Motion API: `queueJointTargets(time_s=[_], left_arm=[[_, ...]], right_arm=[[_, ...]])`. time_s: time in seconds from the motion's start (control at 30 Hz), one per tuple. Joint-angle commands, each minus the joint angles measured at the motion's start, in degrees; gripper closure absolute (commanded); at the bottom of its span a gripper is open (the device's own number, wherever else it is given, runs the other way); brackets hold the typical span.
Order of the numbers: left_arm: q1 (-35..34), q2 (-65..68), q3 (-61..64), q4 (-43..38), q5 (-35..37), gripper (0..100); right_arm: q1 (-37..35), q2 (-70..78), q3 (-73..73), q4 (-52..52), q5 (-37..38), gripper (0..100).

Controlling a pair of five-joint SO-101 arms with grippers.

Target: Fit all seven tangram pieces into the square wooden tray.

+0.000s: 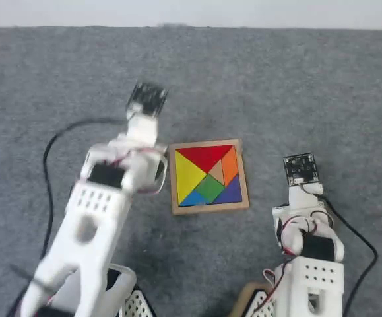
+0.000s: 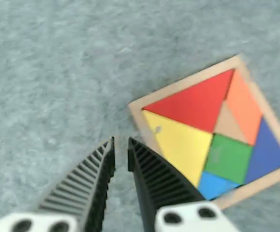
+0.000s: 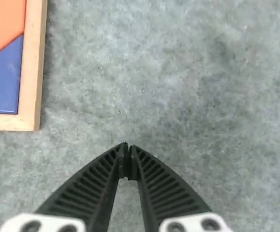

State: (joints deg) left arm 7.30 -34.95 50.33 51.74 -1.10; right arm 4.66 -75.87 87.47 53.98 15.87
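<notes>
Tray [image 1: 210, 208] mid-frame in high view, sq edges tilted slightly vs frame, all 7 pcs inside, red triangle [image 1: 205, 156] w/ long side along top. L gripper [image 2: 121, 140] barely parted, empty, near tray's left side; R gripper [image 3: 126, 145] clenched, empty, lower right of tray

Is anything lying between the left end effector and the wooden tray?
Nothing visible: only grey mat separates the left end effector from the tray, where all seven pieces already sit.
</notes>
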Motion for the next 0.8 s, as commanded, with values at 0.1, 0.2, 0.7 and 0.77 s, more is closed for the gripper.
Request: queueJointTargets(time_s=[0.1, 0.2, 0.7, 0.77], left_arm=[[-5.36, -26.64, 20.79, -5.8, -2.81, 96], [-8.26, -34.46, 26.24, -5.8, -2.73, 96], [-14.51, -66.64, 46.29, 0.26, -2.99, 95], [-15.74, -69.54, 46.11, 3.78, -2.99, 95]], right_arm=[[-0.48, -8.66, 0.53, 4.18, 1.14, 99.1], [-0.57, -12.0, 2.73, 4.35, 1.14, 99.1], [-0.22, -28.09, 8.97, 12.0, 1.14, 99.1], [-0.22, -28.18, 8.97, 12.44, 1.14, 99.1]])
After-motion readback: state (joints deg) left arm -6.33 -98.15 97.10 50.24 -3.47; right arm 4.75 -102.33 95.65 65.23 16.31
